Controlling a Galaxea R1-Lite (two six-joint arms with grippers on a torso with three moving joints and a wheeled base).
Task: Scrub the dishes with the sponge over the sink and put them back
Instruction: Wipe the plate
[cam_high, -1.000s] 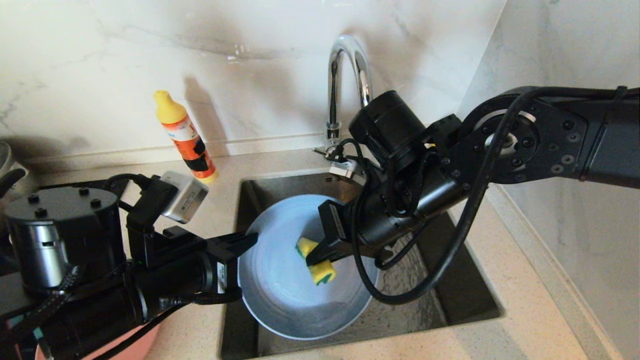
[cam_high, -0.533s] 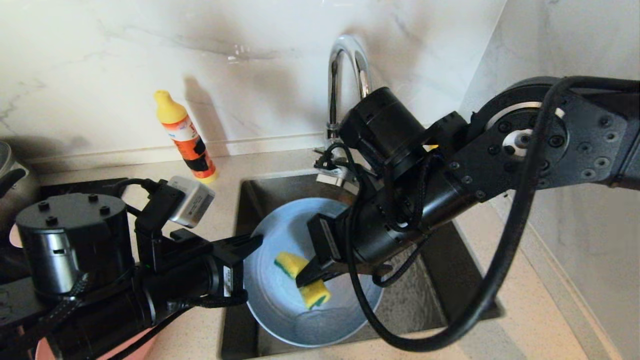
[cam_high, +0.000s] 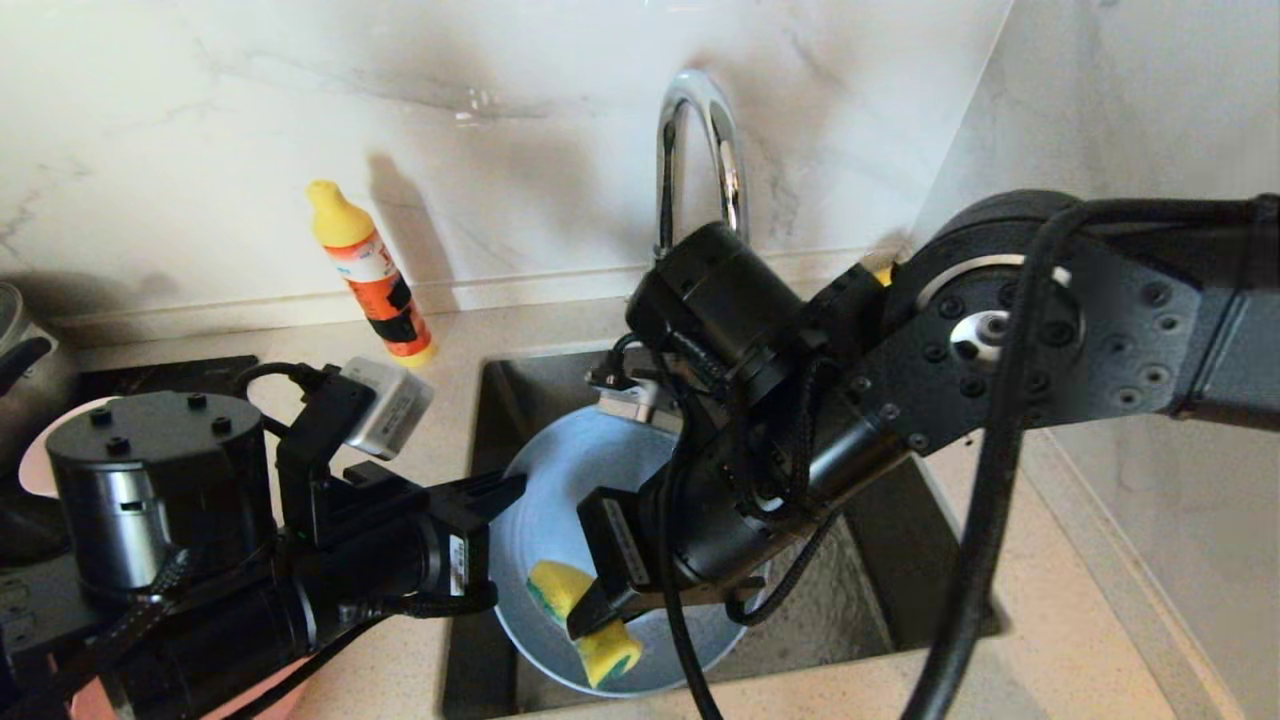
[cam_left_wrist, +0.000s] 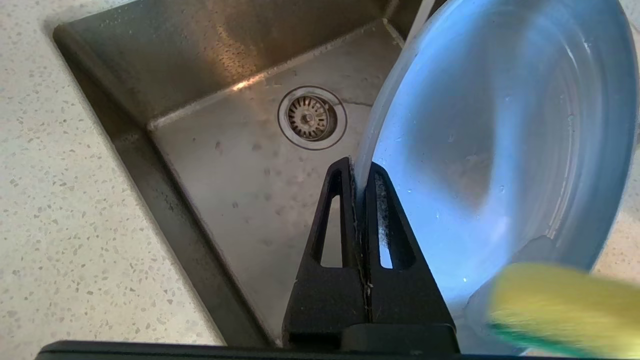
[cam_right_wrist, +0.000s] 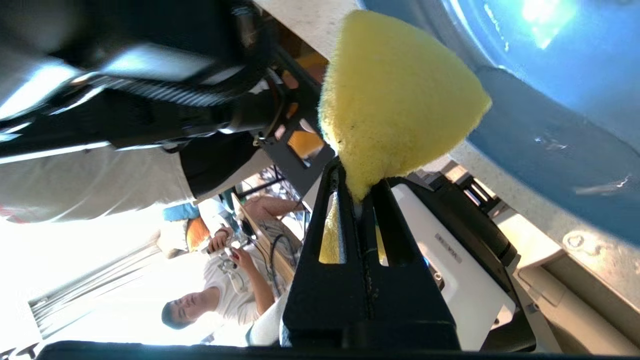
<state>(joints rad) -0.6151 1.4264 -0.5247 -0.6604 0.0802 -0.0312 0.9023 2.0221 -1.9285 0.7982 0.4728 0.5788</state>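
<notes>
A grey-blue plate (cam_high: 560, 480) stands tilted on edge over the steel sink (cam_high: 870, 600). My left gripper (cam_high: 505, 490) is shut on the plate's left rim, which runs between the two black fingers (cam_left_wrist: 357, 172). My right gripper (cam_high: 590, 620) is shut on the yellow sponge (cam_high: 555, 588) with its green layer. It holds the sponge against the plate's lower, near part. The sponge (cam_right_wrist: 395, 100) bulges out beyond the right gripper (cam_right_wrist: 357, 185), next to the plate (cam_right_wrist: 550, 75). The sink drain (cam_left_wrist: 311, 117) shows behind the plate (cam_left_wrist: 500, 125).
A chrome faucet (cam_high: 700, 130) rises behind the sink, partly hidden by my right arm. An orange bottle with a yellow cap (cam_high: 370, 270) stands on the counter at the back left. A pink dish edge (cam_high: 285, 688) shows under my left arm. A wall closes the right side.
My right gripper has dragged the sponge down the plate's face, from its middle toward the near lower rim. The left gripper still holds the plate in about the same place.
</notes>
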